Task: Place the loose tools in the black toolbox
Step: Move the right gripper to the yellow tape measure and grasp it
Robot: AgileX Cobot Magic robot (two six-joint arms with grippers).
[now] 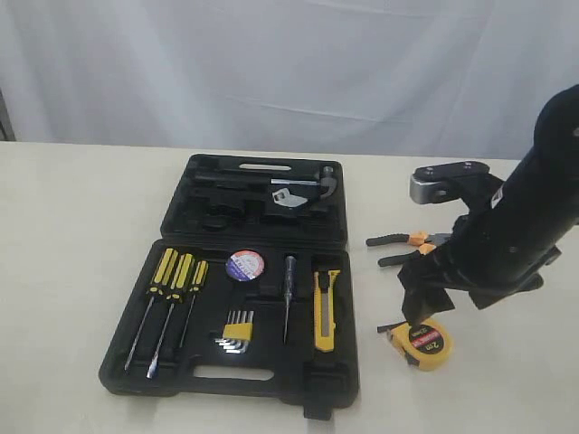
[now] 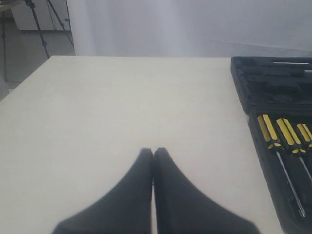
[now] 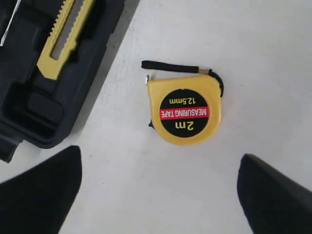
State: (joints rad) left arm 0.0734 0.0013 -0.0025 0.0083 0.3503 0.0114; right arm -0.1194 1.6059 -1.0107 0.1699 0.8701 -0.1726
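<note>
The black toolbox (image 1: 298,375) lies open mid-table. Its near half holds three screwdrivers (image 1: 176,276), a hex key set (image 1: 237,327), the white-faced tape roll (image 1: 245,264) and, at its right side, the yellow-black utility knife (image 1: 327,309).

Just right of the box's near right corner, the round yellow tape measure (image 3: 185,109) lies flat on the table (image 1: 72,235), label up. The pliers (image 1: 398,242) lie farther back, partly hidden by the right arm (image 1: 529,208).

The right jaws hang above the tape measure, spread wide and holding nothing. The toolbox rim is close on the left, and bare table lies to the right and near side.

The left jaws are pressed together, empty, over bare table off the box's screwdriver side.
</note>
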